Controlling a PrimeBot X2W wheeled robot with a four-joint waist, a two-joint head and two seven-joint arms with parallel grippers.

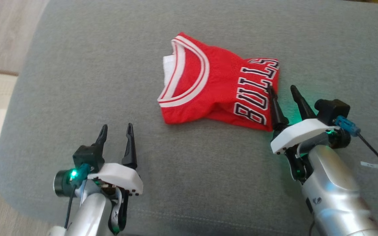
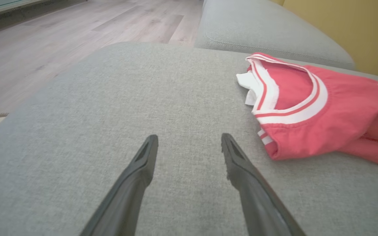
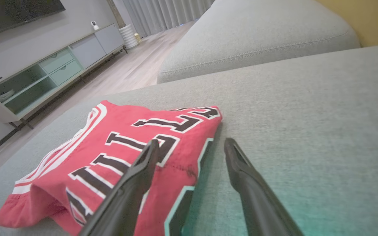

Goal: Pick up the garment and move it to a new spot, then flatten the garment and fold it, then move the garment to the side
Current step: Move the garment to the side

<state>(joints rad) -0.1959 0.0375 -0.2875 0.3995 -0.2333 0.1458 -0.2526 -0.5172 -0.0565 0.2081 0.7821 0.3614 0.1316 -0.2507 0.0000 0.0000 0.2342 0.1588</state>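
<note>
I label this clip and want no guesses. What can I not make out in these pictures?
- Jersey underside: hidden by its own folds, all views.
- Jersey's lettered end, left wrist view: cut off by the right edge.
- Some lettering, right wrist view: behind a finger of the right end effector.
- White patch at the collar: too small to tell what it is.

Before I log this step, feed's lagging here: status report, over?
Left hand open, empty. Right hand open, one finger over edge of red, white-trimmed basketball jersey on grey fabric sofa cushion. Nothing in the way.
</note>
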